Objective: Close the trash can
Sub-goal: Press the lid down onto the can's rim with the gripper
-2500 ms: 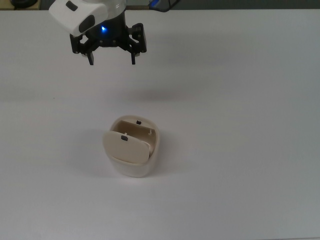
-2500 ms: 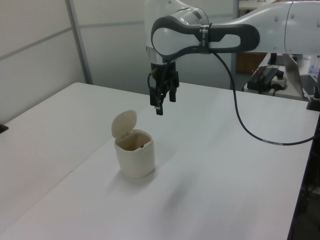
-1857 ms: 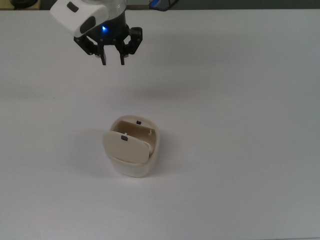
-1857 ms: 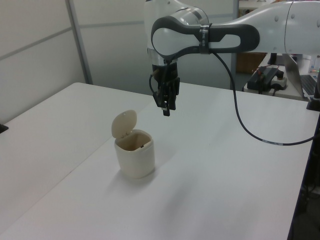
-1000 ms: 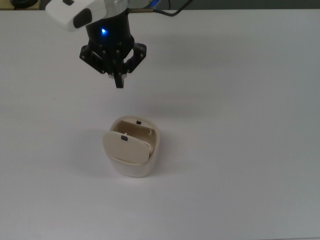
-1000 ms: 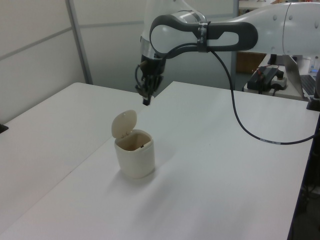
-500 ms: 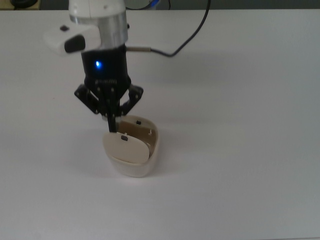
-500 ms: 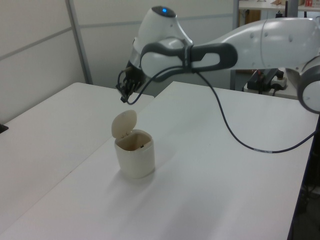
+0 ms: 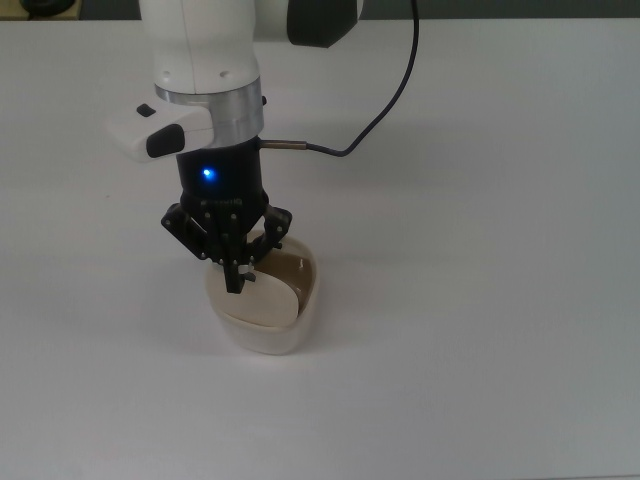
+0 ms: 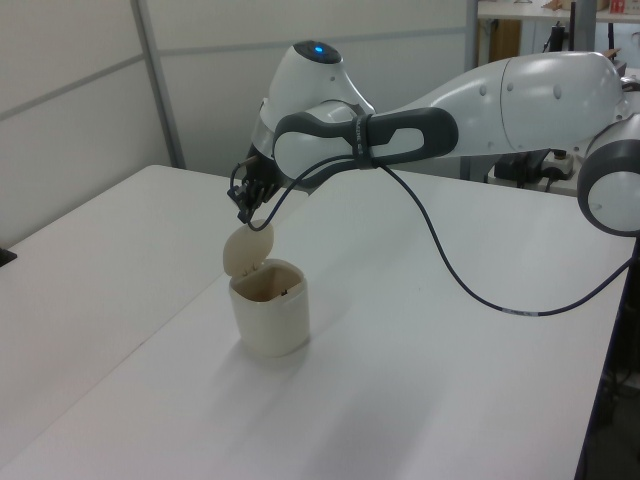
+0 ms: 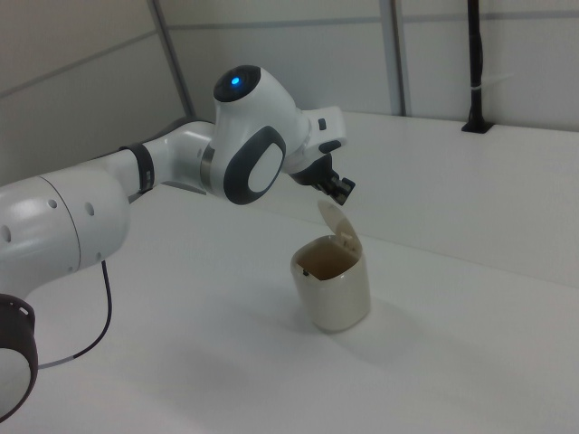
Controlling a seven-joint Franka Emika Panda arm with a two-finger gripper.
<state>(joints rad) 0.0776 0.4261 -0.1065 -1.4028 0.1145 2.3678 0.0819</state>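
The cream-beige trash can (image 9: 268, 330) stands on the white table with its round lid (image 10: 247, 250) swung up and its inside showing. In the right view the trash can (image 11: 333, 291) has the lid (image 11: 340, 226) standing upright at its far rim. My black gripper (image 9: 237, 282) is shut with nothing in it, and its tips hang right at the top edge of the raised lid. The gripper (image 10: 243, 212) sits just above the lid in the left view, and the gripper (image 11: 343, 190) shows just over it in the right view. Whether tip and lid touch I cannot tell.
A black cable (image 9: 385, 95) trails from the arm across the white table (image 9: 500, 300). Grey wall panels (image 10: 80, 90) stand behind the table in the left view. A black post (image 11: 474, 63) stands at the table's far edge in the right view.
The gripper shut its fingers, then travelled from the table's far side to the trash can and came down onto the top of the raised lid. The lid stays up.
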